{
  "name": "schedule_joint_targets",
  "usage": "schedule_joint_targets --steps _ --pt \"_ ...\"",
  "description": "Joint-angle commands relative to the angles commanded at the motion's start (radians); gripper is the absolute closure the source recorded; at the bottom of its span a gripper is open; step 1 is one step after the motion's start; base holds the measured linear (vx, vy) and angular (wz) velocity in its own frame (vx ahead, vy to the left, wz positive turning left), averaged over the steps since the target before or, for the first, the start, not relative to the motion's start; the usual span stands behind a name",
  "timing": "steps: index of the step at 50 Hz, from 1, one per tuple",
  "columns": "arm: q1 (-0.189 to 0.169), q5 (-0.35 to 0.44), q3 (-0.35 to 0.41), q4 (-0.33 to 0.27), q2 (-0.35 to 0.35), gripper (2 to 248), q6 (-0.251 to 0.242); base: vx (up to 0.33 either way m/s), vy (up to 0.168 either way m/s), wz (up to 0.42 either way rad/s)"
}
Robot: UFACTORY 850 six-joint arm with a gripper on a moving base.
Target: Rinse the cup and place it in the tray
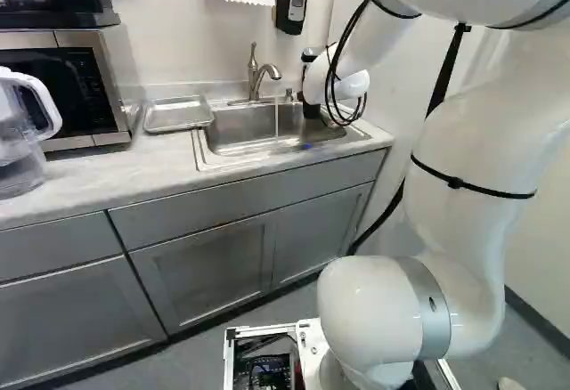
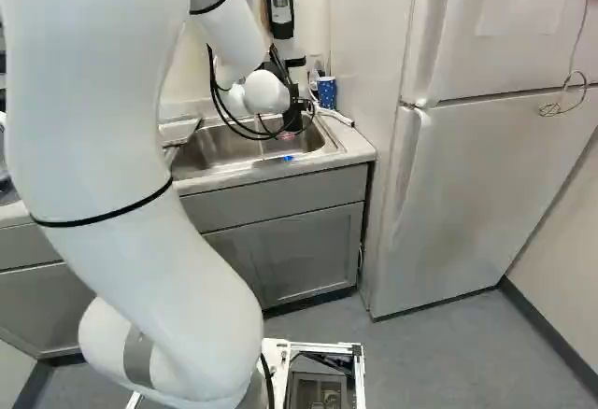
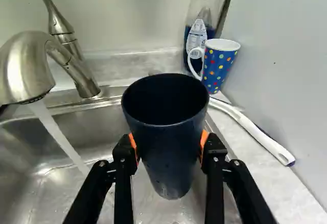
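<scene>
The step in hand looks like the rinse. Taking twelve o'clock as straight ahead of the gripper (image 3: pixel 168 144), water (image 3: pixel 61 140) runs from the faucet (image 3: pixel 20 65) at about nine o'clock from the dark cup (image 3: pixel 167 132), well beside it and missing its mouth. The gripper has the cup clasped between its orange pads, one on each side, roughly upright over the sink (image 1: pixel 242 125). Whether the inside is already wet I can't tell (the dark interior hides it).

If it is unrinsed, the next move calls for a slide toward nine o'clock, mouth under the stream and rim clear of the spout, then a tip to pour out over the basin. After that comes the tray (image 1: pixel 178 114), on the counter at nine o'clock from the sink in the left base view. The path there should go around the faucet; a low, direct sweep could knock it.
</scene>
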Motion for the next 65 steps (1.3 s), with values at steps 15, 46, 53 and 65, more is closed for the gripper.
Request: schedule_joint_targets --steps 15,46,53,65 --pt "0.031 0.003 0.002 0.006 -0.029 125 0.000 0.000 0.000 0.000" --pt "0.111 0.031 -0.008 0.006 -0.102 125 0.000 0.000 0.000 0.000" --pt "0.131 0.040 -0.011 0.006 -0.119 125 0.000 0.000 0.000 0.000" --pt "0.165 0.061 -0.014 0.006 -0.147 125 0.000 0.000 0.000 0.000"
